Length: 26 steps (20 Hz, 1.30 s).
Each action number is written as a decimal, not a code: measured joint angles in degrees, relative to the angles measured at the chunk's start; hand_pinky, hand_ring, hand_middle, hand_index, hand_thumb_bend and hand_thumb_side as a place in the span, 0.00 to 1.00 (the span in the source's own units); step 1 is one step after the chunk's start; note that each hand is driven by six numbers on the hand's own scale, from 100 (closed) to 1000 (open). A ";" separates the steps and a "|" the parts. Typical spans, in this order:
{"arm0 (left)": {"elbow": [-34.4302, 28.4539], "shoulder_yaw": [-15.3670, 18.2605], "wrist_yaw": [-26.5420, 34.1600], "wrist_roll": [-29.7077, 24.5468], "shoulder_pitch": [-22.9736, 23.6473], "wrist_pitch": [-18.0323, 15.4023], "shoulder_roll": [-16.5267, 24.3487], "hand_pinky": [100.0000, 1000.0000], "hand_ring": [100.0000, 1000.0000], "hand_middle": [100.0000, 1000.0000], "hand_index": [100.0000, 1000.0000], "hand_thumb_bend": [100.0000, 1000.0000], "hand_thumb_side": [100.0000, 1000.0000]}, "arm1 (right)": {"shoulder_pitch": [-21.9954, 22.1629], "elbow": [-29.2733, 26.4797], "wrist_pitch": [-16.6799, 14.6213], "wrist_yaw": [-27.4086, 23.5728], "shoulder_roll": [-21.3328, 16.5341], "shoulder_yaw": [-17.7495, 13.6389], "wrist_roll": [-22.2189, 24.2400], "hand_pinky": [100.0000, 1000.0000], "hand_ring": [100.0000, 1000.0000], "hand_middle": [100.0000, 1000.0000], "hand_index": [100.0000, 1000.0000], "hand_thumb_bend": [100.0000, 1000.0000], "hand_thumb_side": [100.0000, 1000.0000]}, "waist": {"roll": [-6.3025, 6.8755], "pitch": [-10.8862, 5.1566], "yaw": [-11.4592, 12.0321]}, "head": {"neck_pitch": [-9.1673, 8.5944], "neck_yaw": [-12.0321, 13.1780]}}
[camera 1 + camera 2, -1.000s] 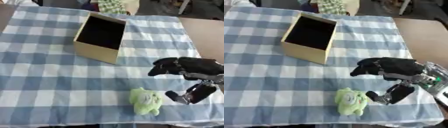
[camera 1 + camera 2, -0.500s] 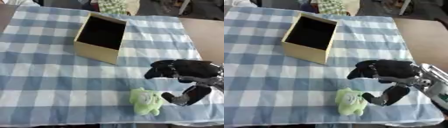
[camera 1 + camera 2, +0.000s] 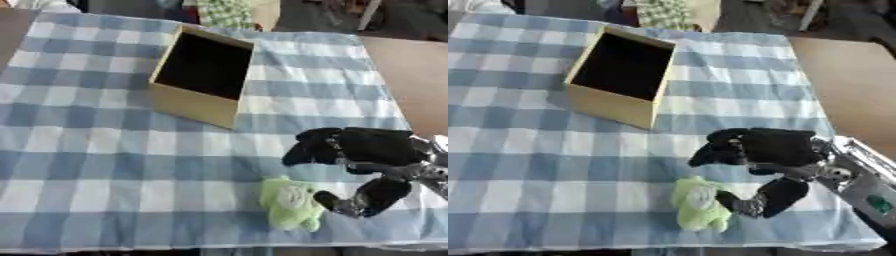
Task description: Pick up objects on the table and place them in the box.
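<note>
- I see my right hand [image 3: 767, 150] low over the near right part of the surface [image 3: 87, 165], which is covered by a blue-and-white checked cloth.
- The green plush toy [image 3: 697, 205] lies on the cloth at the near edge, just beside the hand on its left and slightly nearer to me.
- The hand's curled fingers [image 3: 710, 150] hang above and just behind the toy; the thumb [image 3: 767, 200] reaches down on the toy's right side, its tip touching or almost touching the plush. I cannot tell which.
- The hand is half open around the toy: fingers bent, thumb apart, with the toy partly in the gap between them but not clamped.
- The toy lies flat, its long axis running roughly from the far side toward me, tilted a little to the right at the near end. A paler round patch faces up near its middle. I cannot tell which end is the head.
- The box [image 3: 206, 75], tan cardboard with a dark open inside, stands well apart from the toy, further back and to the left, set askew to the cloth's checks.
- My left hand shows in neither view.
</note>
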 measured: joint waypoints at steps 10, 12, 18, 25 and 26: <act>0.00 -0.05 0.01 -0.56 0.24 0.16 -0.04 0.28 0.49 0.58 0.62 0.00 0.81 | 1.08 0.00 1.25 2.26 1.62 0.94 1.15 0.94 0.85 0.84 0.98 0.00 0.83 | 0.02 0.10 -0.03 | 0.00 -0.01; 0.00 -0.07 0.01 -0.62 0.24 0.18 -0.05 0.28 0.49 0.58 0.62 0.00 0.81 | 1.44 0.00 1.58 2.27 2.07 0.95 1.67 0.94 0.84 0.84 0.99 0.00 0.84 | 0.02 0.21 0.00 | 0.00 -0.01; 0.00 -0.17 0.02 -0.71 0.24 0.24 -0.06 0.28 0.49 0.58 0.62 0.00 0.81 | 2.00 0.00 2.88 2.30 3.13 0.93 3.15 0.93 0.83 0.83 0.99 0.00 0.87 | 0.02 0.45 0.03 | 0.00 -0.01; 0.00 -0.29 0.02 -0.90 0.25 0.37 -0.09 0.28 0.49 0.58 0.62 0.00 0.81 | 2.23 0.00 4.40 3.53 3.94 0.90 3.42 0.89 0.82 0.83 1.00 0.00 0.90 | 0.08 0.93 0.06 | 0.00 -0.06; 0.00 -0.29 0.04 -0.94 0.25 0.39 -0.12 0.28 0.49 0.58 0.62 0.00 0.81 | 2.24 0.00 4.53 3.77 3.95 0.90 3.46 0.88 0.81 0.83 1.00 0.00 0.91 | 0.10 1.09 0.07 | 0.00 -0.06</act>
